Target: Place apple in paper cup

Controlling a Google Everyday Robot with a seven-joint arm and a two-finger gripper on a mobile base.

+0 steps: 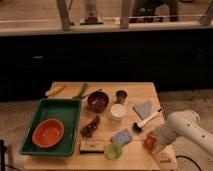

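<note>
The apple point(149, 143), small and red-orange, lies on the wooden table point(107, 89) near its front right corner. My gripper point(154, 139) is at the end of the white arm point(182, 128), which comes in from the right, and it sits right at the apple, partly covering it. The paper cup point(117, 112), short and white, stands upright in the middle of the table, to the left of the apple and further back.
A small metal cup point(121, 95) and a maroon bowl point(98, 101) stand behind the paper cup. A brush point(148, 119), grey cloth point(143, 108) and blue sponge point(122, 136) lie between cup and apple. Grapes point(90, 127) lie beside a green tray point(67, 107) holding an orange bowl point(48, 133).
</note>
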